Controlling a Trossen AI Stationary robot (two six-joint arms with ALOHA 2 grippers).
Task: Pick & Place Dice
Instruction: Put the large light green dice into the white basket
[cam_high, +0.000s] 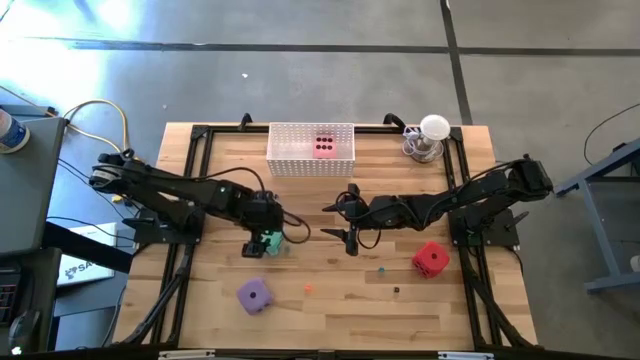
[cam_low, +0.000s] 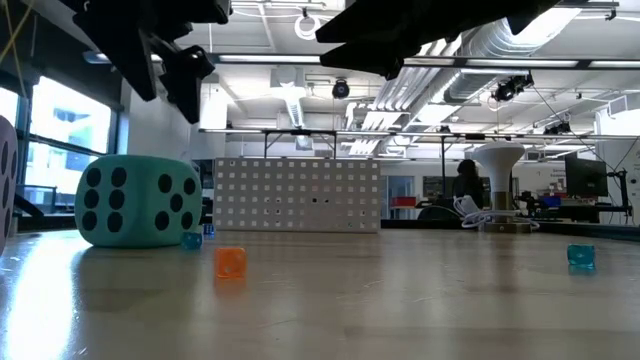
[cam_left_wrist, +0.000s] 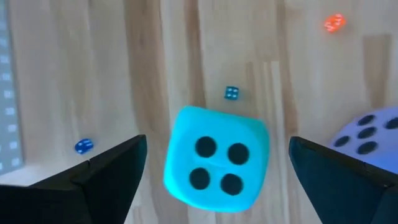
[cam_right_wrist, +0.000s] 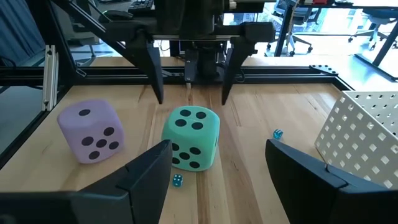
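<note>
While the green die (cam_high: 270, 243) sits on the table, the left gripper (cam_high: 266, 236) is seen directly over it, jaws spread wide w/ the die between them but untouched on either side; nothing is gripped. In the left wrist view the green die (cam_left_wrist: 216, 158) lies centred betw. the two fingers (cam_left_wrist: 93, 174), four-pip face up. A cube has no long axis, so only face alignment matters: its sides look slightly rotated vs. the jaw line. A straight drop and close is judged enough for a grasp.

The right gripper (cam_high: 350, 232) hangs to the right of the green die, well apart, pointed at it; its jaws stand apart, holding nothing. The left arm is clearly nearer, so the pick is judged to be its job.

Rel. to the green die: the purple die (cam_high: 253, 294) lies toward the table's front edge, near; the red die (cam_high: 430, 259) is far right, beyond the right gripper; the white basket (cam_high: 290, 160) is toward the back edge, w/ the pink die (cam_high: 324, 146) already inside. Basket is judged the drop spot. Small coloured dice are scattered close by; one blue die (cam_left_wrist: 232, 93) lies just beside the green die and could be nudged.
</note>
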